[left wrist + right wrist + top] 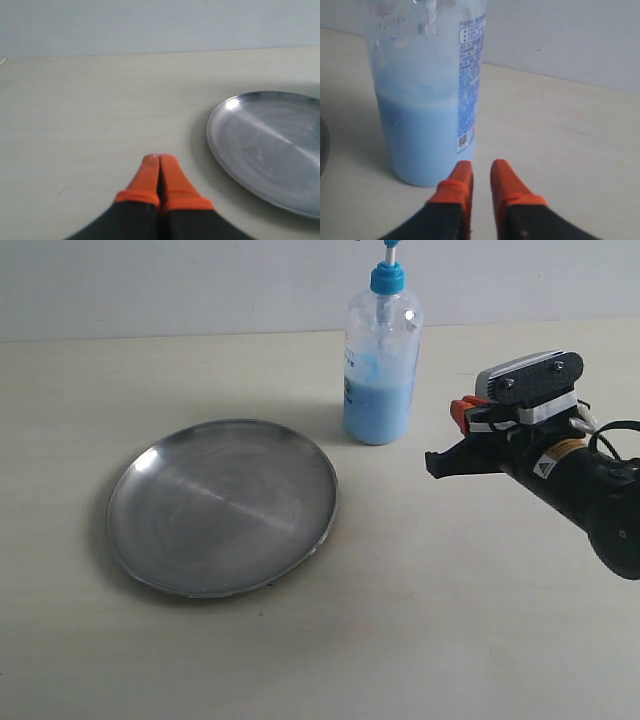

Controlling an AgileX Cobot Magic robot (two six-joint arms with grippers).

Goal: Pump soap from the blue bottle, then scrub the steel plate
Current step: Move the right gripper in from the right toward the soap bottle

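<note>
Blue bottle (380, 380) stands on beige tabletop (450, 640) — pale wall (150, 285) behind.

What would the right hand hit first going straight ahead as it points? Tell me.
Most likely the blue bottle: its lower body stands close ahead of the right hand, a little off the centre line, so the hand might only graze it.

Bright, even diffuse light. Soft shadow left of the steel plate (220, 505), glare spot on its upper-left rim. Wrist views slightly soft.
</note>
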